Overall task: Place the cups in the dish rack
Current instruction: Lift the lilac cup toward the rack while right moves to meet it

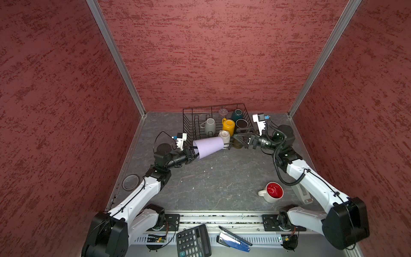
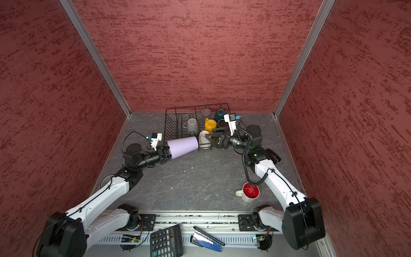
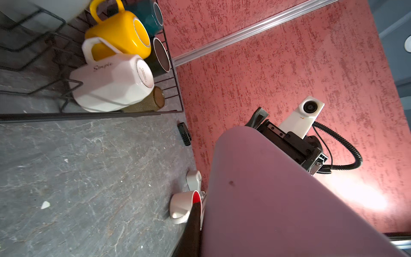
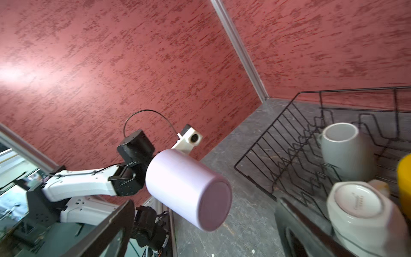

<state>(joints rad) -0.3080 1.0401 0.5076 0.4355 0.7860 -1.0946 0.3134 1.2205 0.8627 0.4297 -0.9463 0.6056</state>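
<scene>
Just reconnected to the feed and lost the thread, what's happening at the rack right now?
The left gripper is shut on the rim of the lavender tumbler, holding it sideways in the air just in front of the dish rack. The right gripper hangs open and empty by the rack's right front corner. The red-inside mug stands on the table, not yet loaded.

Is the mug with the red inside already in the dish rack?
No, the mug with the red inside stands on the table, well apart from the dish rack.
</scene>
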